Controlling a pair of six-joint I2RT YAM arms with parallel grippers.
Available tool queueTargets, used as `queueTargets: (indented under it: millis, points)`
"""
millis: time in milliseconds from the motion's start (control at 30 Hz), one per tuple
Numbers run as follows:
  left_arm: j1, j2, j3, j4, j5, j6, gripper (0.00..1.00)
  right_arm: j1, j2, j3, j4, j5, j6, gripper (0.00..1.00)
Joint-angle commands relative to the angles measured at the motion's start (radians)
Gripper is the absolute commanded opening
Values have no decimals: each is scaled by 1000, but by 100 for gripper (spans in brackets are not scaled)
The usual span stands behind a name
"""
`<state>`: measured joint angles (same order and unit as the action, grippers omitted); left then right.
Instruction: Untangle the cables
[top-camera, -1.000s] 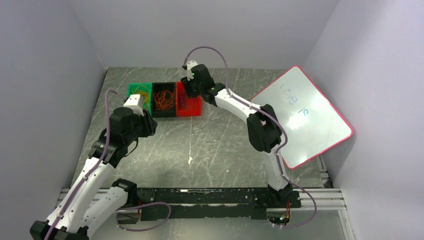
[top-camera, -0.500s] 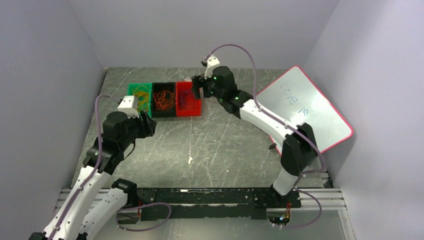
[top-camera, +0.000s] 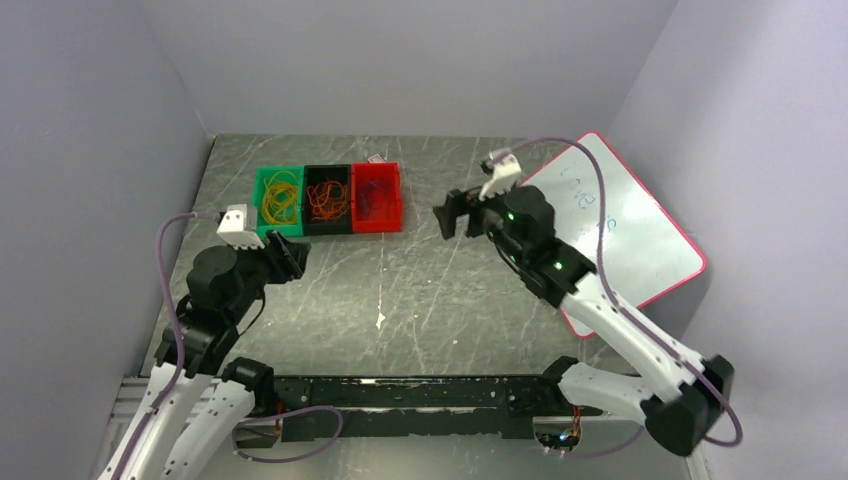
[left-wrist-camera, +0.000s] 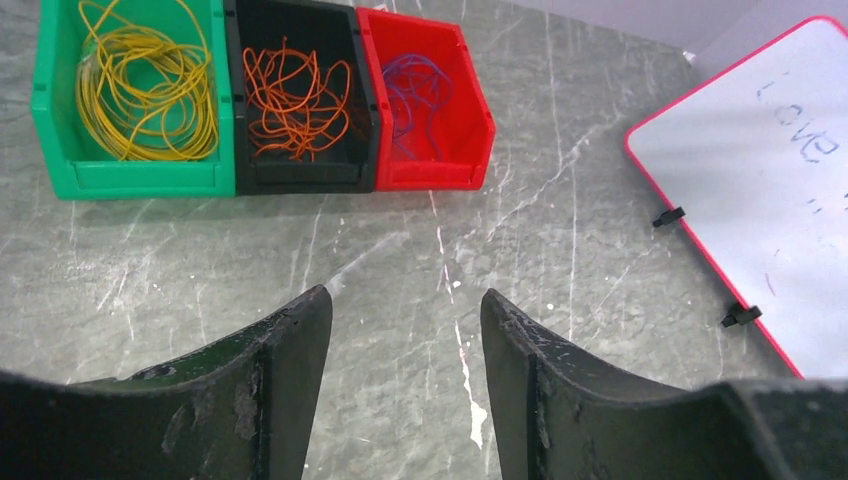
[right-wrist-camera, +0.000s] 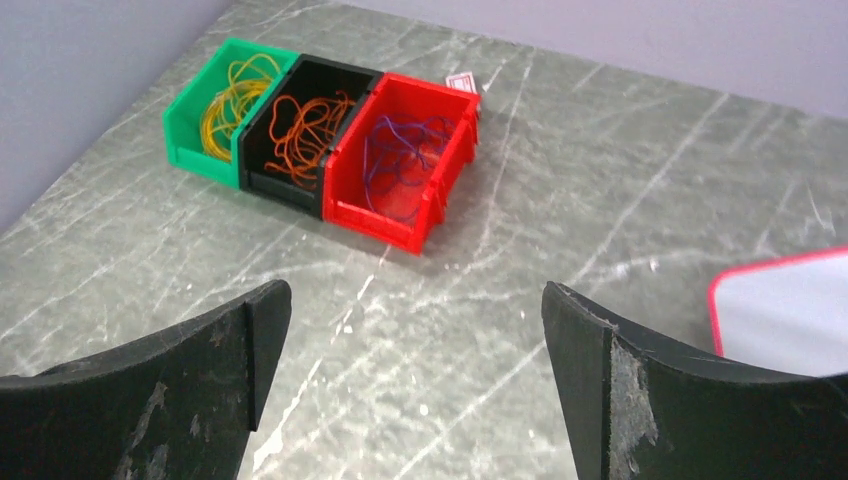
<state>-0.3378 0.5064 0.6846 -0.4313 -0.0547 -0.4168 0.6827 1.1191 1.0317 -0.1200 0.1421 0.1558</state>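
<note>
Three small bins stand side by side at the back left. The green bin (top-camera: 262, 184) holds yellow cables (left-wrist-camera: 140, 90). The black bin (top-camera: 309, 227) holds orange cables (left-wrist-camera: 295, 100). The red bin (top-camera: 395, 187) holds purple cables (left-wrist-camera: 415, 95). All three also show in the right wrist view: yellow cables (right-wrist-camera: 228, 95), orange cables (right-wrist-camera: 305, 130), purple cables (right-wrist-camera: 400, 160). My left gripper (top-camera: 290, 258) is open and empty, just in front of the green bin. My right gripper (top-camera: 452, 217) is open and empty, above the table to the right of the red bin.
A white board with a red frame (top-camera: 620, 235) lies tilted at the right of the table, also in the left wrist view (left-wrist-camera: 760, 170). A small white card (right-wrist-camera: 462, 84) lies behind the red bin. Grey walls close in on the left, back and right.
My right gripper has pulled back from over the red bin to the right and toward the near side. My left arm has risen slightly.
</note>
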Motion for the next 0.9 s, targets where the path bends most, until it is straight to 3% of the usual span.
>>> queueTargets:
  millis: [0, 200, 233, 267, 300, 567, 867]
  points:
    - [-6, -61, -7, 29, -11, -15, 62, 3, -176, -134, -108, 55, 58, 100]
    - [-6, -113, -2, -33, -114, -79, 72, 3, -381, -276, -236, 156, 193, 100]
    - [-6, -121, -4, -38, -121, -90, 81, 3, -402, -291, -257, 177, 219, 100]
    - [-6, -127, -6, -44, -127, -103, 95, 3, -425, -309, -269, 201, 244, 100]
    - [-6, -134, -4, -54, -134, -111, 100, 3, -447, -331, -272, 225, 267, 100]
    - [-6, -187, -14, -100, -203, -143, 99, 3, -580, -456, -246, 428, 440, 100]
    - [-6, -192, -20, -109, -225, -158, 99, 3, -501, -436, -282, 514, 479, 100]
